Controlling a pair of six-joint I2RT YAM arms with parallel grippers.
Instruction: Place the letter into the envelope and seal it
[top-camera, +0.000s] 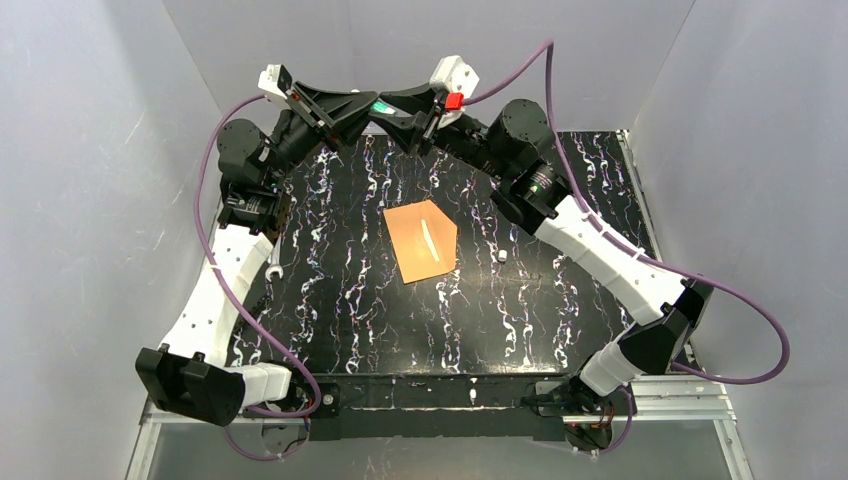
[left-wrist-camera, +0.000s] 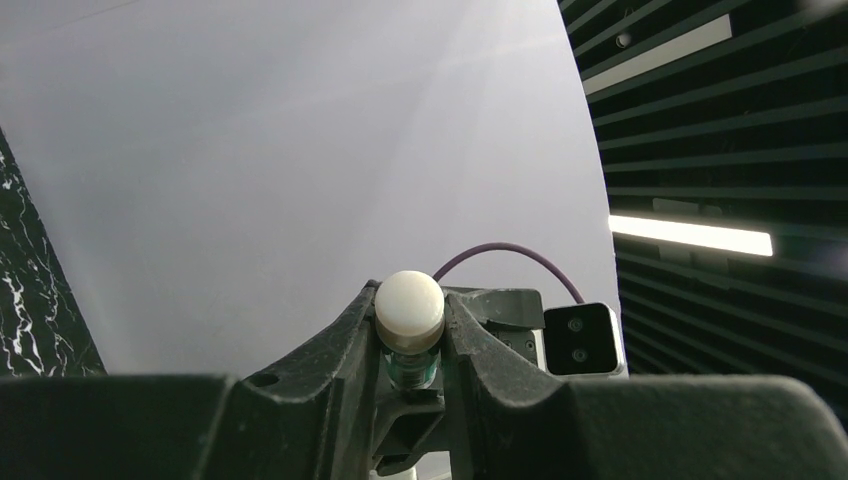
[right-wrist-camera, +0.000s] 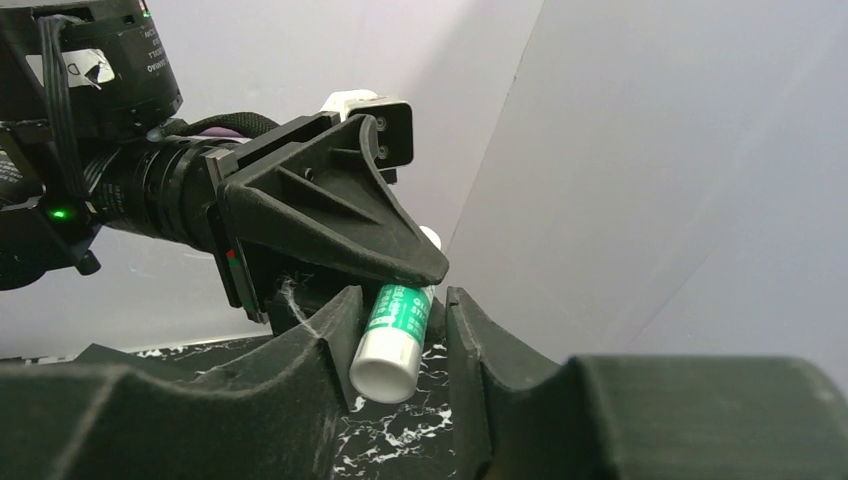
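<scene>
The orange envelope (top-camera: 425, 240) lies flat on the black marbled table (top-camera: 330, 310), flap open to the right with a pale strip on it. The letter is not in view. Both grippers are raised at the back of the table and meet tip to tip. My left gripper (left-wrist-camera: 411, 312) is shut on the white-capped end of a green glue stick (left-wrist-camera: 410, 305). My right gripper (right-wrist-camera: 400, 322) has its jaws on either side of the stick's other end (right-wrist-camera: 392, 345); the stick touches one finger, with a gap to the other. In the top view the stick (top-camera: 381, 103) shows between the two grippers.
A small metal wrench-like piece (top-camera: 275, 270) lies at the table's left edge. A small white bit (top-camera: 500, 256) lies to the right of the envelope. Grey walls enclose the table on three sides.
</scene>
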